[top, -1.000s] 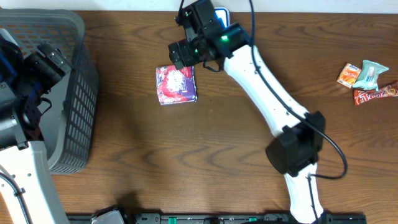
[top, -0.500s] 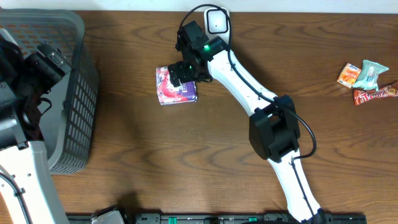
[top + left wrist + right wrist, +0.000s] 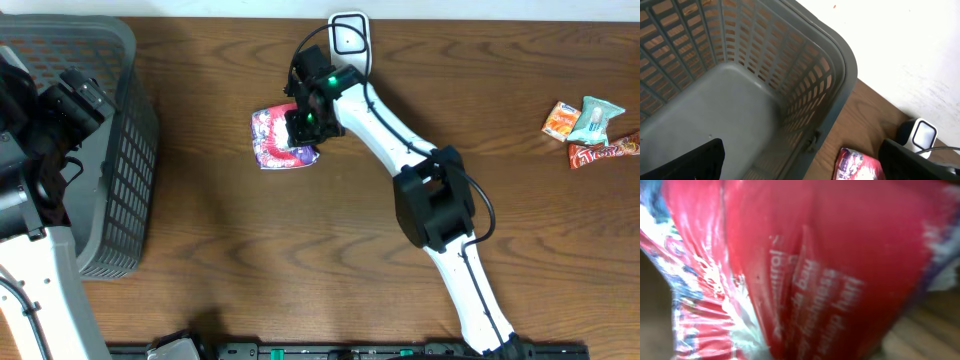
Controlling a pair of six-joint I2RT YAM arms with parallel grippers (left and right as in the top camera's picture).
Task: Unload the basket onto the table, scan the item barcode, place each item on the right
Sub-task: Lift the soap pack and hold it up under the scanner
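Note:
The item is a red and white packet of pantyliners lying on the wooden table left of centre. My right gripper (image 3: 303, 128) is down on its right edge and shut on it, and that edge looks pinched up. The right wrist view is filled with the blurred red packet (image 3: 815, 270), and its own fingers are hidden there. A white barcode scanner (image 3: 348, 32) stands at the table's far edge behind the right arm. My left gripper (image 3: 800, 162) hangs open over the grey basket, holding nothing. The left wrist view also shows the packet (image 3: 857, 165) and the scanner (image 3: 923, 134).
A grey plastic basket (image 3: 130, 150) takes up the far left of the table, and its rim (image 3: 840, 65) shows in the left wrist view. Three small snack packs (image 3: 590, 130) lie at the far right. The right arm stretches from bottom right to the packet.
The right gripper came down from beside the scanner onto the packet and shut on its right edge, which has crumpled upward. The left arm has not moved.

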